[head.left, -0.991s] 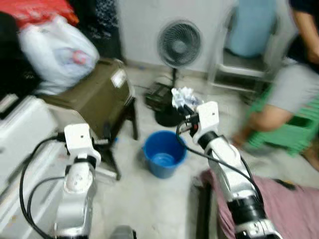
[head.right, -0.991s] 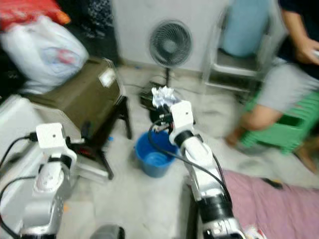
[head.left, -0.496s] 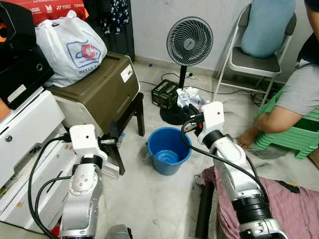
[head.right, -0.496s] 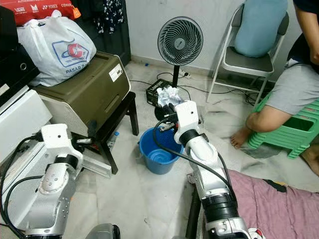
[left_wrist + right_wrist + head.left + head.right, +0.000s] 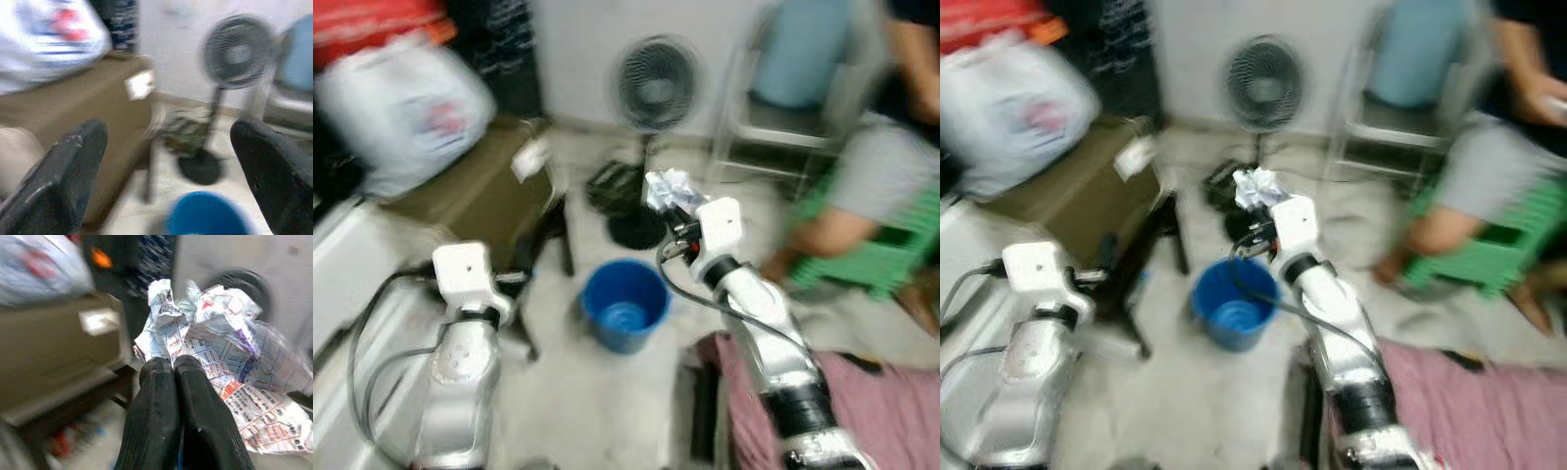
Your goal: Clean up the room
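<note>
Right gripper (image 5: 174,363), fingers pressed together on crumpled paper (image 5: 215,357), hovers beyond the blue bucket (image 5: 625,302) rim; releasing here risks missing.

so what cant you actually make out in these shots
- Print on the crumpled paper: right wrist view, too blurred to read.
- Inside of the blue bucket: head views, motion blur.
- Logo on the white bag: left eye view, smeared.
- Seated person: right eye view, cut off by the frame edge.
</note>
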Controlling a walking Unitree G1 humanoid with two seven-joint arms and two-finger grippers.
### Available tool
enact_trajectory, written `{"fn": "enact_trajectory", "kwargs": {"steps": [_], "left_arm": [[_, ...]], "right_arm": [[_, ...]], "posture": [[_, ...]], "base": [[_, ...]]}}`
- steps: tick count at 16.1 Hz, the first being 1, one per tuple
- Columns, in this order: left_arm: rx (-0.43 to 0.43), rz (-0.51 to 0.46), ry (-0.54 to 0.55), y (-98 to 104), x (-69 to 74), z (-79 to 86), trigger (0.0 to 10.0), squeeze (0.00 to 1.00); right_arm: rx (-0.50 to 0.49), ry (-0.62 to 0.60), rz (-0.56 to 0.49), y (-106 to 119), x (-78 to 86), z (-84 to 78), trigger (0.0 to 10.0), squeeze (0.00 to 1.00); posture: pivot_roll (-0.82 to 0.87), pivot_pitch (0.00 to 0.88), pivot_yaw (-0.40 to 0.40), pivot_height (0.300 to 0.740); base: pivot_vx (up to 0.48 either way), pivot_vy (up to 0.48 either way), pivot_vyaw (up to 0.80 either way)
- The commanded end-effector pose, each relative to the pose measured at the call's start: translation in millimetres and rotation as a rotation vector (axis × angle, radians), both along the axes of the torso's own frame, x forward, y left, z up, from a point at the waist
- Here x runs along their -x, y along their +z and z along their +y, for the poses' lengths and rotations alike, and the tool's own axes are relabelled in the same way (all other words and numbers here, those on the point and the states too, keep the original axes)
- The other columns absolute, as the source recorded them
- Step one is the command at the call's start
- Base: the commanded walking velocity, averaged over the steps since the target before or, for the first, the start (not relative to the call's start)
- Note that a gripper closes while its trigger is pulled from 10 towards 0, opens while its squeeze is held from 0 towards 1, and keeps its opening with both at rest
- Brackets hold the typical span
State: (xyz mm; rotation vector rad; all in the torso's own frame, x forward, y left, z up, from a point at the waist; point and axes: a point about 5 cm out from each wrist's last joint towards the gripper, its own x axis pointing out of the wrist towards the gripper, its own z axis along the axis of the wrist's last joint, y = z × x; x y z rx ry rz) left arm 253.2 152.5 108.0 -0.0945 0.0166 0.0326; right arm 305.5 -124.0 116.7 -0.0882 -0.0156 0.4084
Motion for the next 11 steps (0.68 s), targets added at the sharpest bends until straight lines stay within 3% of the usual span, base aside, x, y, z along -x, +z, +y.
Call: {"fn": "enact_trajectory", "kwargs": {"steps": [1,4,11], "left_arm": [[-0.012,-0.005,0.017,1.4,1.7,7.1,10.0,0.0],[-0.014,-0.002,0.024,1.2,2.0,7.7,10.0,0.0],[0.008,0.02,0.078,-0.6,1.3,10.4,10.0,0.0]], "right_arm": [[-0.016,0.02,-0.03,8.9,-2.9,7.7,10.0,0.0],[-0.017,0.023,-0.029,8.8,-3.1,8.5,10.0,0.0],[-0.03,0.017,-0.024,8.6,-3.5,8.7,10.0,0.0]], "posture": [[-0.05,0.0,-0.041,0.74],[-0.05,0.0,-0.042,0.74],[-0.05,0.0,-0.043,0.74]], "base": [[0.296,0.0,0.0],[0.291,0.0,0.0],[0.0,0.0,0.0]]}}
